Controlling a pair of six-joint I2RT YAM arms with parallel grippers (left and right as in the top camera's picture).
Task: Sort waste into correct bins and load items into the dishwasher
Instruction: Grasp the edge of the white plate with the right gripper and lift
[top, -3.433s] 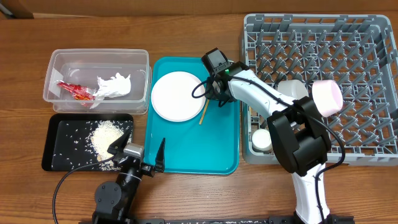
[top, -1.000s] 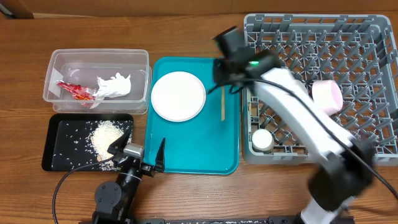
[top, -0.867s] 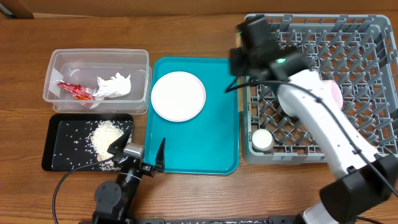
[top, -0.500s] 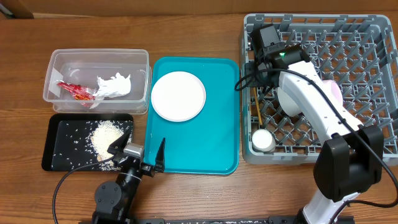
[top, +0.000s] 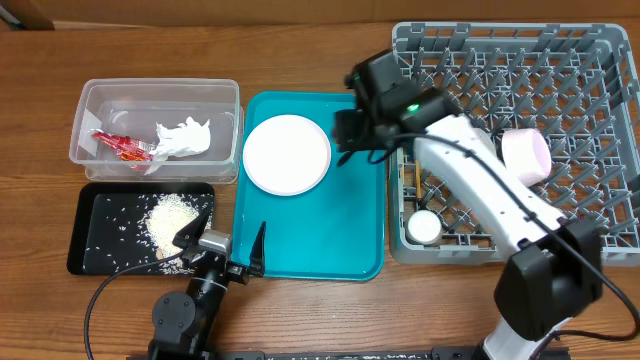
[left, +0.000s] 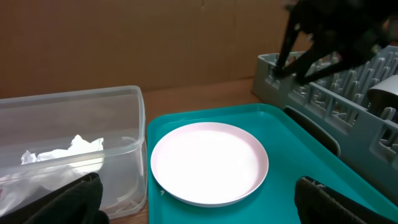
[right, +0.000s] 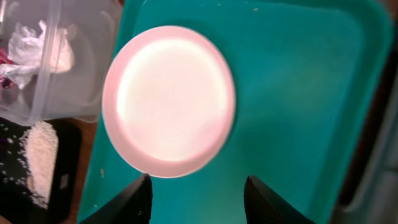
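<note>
Teal tray (plate lying on it) — on wooden table.

Pink-white plate, teal tray, grey rack, black tray, red wrapper, white tissue.

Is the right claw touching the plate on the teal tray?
Apart. The left wrist view shows the right claw hanging up by the rack corner, with bare tray between it and the plate.

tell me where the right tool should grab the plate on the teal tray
Take the round pale plate by its rim on the side facing the dish rack, nearest the right tool. It lies flat, face up on the teal tray, so only the thin raised lip offers a hold. Bare tray there probably leaves room to slip one finger under.
</note>
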